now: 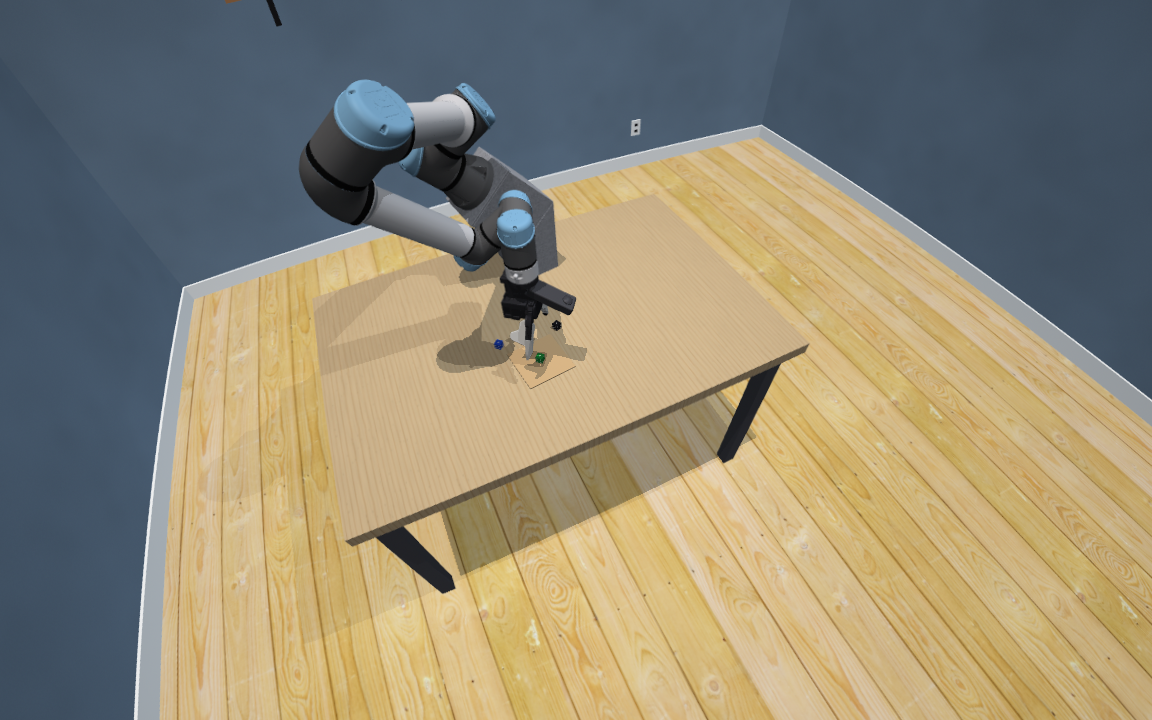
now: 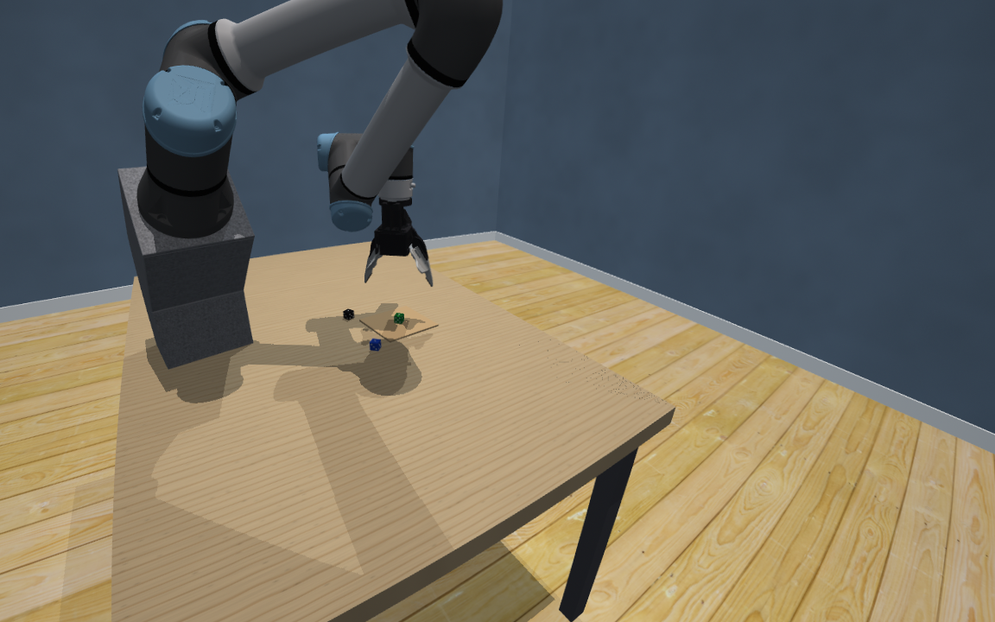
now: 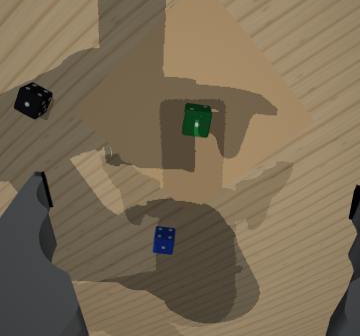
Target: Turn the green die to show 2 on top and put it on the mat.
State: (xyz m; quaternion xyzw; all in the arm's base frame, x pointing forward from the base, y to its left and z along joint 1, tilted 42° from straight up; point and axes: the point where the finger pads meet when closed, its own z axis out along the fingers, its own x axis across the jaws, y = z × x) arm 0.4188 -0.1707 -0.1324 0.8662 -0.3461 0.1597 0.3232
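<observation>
Gripper open, above green die on mat.

gripper fingers cut off by wrist view's edges, green die pips too small

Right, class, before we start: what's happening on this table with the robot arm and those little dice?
A single robot arm hangs its hand above the table, open and holding nothing. Below it, the green die sits on the thin tan mat, with what looks like one pip facing the wrist camera, so the wanted 2 does not appear to be on top. The blue die and black die rest on the table, off the mat.
</observation>
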